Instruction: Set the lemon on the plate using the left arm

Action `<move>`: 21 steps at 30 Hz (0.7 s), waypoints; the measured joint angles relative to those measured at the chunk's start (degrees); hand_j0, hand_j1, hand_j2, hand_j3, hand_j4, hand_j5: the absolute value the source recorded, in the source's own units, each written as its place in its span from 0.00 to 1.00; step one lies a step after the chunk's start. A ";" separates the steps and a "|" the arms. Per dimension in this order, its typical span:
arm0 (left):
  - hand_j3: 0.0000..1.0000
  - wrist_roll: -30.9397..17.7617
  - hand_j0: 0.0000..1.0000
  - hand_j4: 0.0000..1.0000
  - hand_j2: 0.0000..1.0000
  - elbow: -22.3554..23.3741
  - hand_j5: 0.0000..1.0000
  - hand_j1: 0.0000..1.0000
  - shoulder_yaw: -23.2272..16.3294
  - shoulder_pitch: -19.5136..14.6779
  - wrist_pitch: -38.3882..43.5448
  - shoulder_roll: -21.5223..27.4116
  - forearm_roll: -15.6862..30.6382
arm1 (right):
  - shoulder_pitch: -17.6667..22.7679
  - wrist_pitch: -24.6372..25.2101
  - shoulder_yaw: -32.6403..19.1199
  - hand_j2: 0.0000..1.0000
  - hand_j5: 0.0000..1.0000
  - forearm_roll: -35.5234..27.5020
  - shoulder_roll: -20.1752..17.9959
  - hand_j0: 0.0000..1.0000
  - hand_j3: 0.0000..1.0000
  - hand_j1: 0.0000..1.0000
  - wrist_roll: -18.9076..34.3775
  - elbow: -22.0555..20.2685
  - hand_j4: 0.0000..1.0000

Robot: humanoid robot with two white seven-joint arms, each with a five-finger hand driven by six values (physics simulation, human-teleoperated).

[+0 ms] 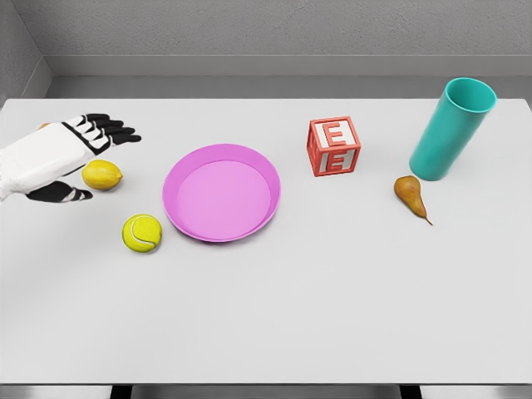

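Observation:
A yellow lemon point(101, 174) lies on the white table, left of the pink plate point(221, 192). My left hand point(90, 158) comes in from the left edge and sits right beside the lemon. Its black fingers point(110, 130) stretch out above the fruit and the thumb point(65, 194) lies below it, spread and holding nothing. The lemon rests in the gap between fingers and thumb, and I cannot tell whether the hand touches it. The plate holds nothing. My right arm does not show.
A yellow-green tennis ball point(142, 233) lies just left of the plate's front rim. A red letter block point(334, 146) stands to the right of the plate. Farther right are a teal cup point(451, 128) and a brown pear point(410, 194).

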 measured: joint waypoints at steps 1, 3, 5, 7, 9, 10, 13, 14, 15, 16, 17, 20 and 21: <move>1.00 0.00 1.00 1.00 1.00 0.02 1.00 1.00 -0.32 -0.09 0.00 -0.08 -0.18 | 0.00 0.00 0.00 1.00 1.00 0.00 0.00 1.00 1.00 1.00 0.00 0.00 1.00; 1.00 0.00 1.00 1.00 1.00 0.04 1.00 1.00 -0.70 0.00 -0.01 -0.17 -0.99 | 0.00 0.00 0.00 1.00 1.00 0.00 0.00 1.00 1.00 1.00 0.01 0.00 1.00; 1.00 0.00 1.00 1.00 1.00 0.05 1.00 1.00 -0.88 -0.09 -0.01 -0.22 -1.79 | 0.00 0.00 0.00 1.00 1.00 0.00 0.00 1.00 1.00 1.00 0.02 0.00 1.00; 1.00 0.00 1.00 1.00 1.00 0.05 1.00 1.00 -0.98 -0.09 0.18 -0.24 -2.82 | 0.00 0.00 0.00 1.00 1.00 0.00 0.00 1.00 1.00 1.00 0.03 0.00 1.00; 1.00 0.00 1.00 1.00 1.00 0.06 1.00 1.00 -1.07 0.09 1.05 -0.60 -3.71 | 0.00 0.00 0.00 1.00 1.00 0.00 0.00 1.00 1.00 1.00 -0.01 0.00 1.00; 1.00 0.00 1.00 1.00 1.00 0.06 1.00 1.00 -1.09 0.18 1.84 -0.81 -4.00 | 0.00 0.00 0.00 1.00 1.00 0.00 0.00 1.00 1.00 1.00 0.00 0.00 1.00; 1.00 0.00 1.00 1.00 1.00 0.06 1.00 1.00 -1.14 0.53 5.19 -1.13 -4.51 | 0.00 0.00 0.00 1.00 1.00 0.00 0.00 1.00 1.00 1.00 0.01 0.00 1.00; 1.00 0.00 1.00 1.00 1.00 0.06 1.00 1.00 -1.21 0.62 6.35 -1.20 -4.59 | 0.00 0.00 0.00 1.00 1.00 0.00 0.00 1.00 1.00 1.00 0.02 0.00 1.00; 1.00 0.00 1.00 1.00 1.00 0.06 1.00 1.00 -1.38 0.62 7.54 -1.26 -4.65 | 0.00 0.00 0.00 1.00 1.00 0.00 0.00 1.00 1.00 1.00 0.01 0.00 1.00; 1.00 0.00 1.00 1.00 1.00 0.06 1.00 1.00 -1.62 0.70 8.63 -1.31 -4.69 | 0.00 0.00 0.00 1.00 1.00 0.00 0.00 1.00 1.00 1.00 0.02 0.00 1.00; 1.00 0.00 1.00 1.00 1.00 0.06 1.00 1.00 -1.92 0.70 9.52 -1.40 -4.72 | 0.00 0.00 0.00 1.00 1.00 0.00 0.00 1.00 1.00 1.00 0.02 0.00 1.00; 1.00 0.00 1.00 1.00 1.00 0.07 1.00 1.00 -2.50 0.79 11.10 -1.68 -4.71 | 0.00 0.00 0.00 1.00 1.00 0.00 0.00 1.00 1.00 1.00 0.01 0.00 1.00; 1.00 0.00 1.00 1.00 1.00 0.06 1.00 1.00 -2.66 0.62 11.36 -1.75 -4.70 | 0.00 0.00 0.00 1.00 1.00 0.00 0.00 1.00 1.00 1.00 0.01 0.00 1.00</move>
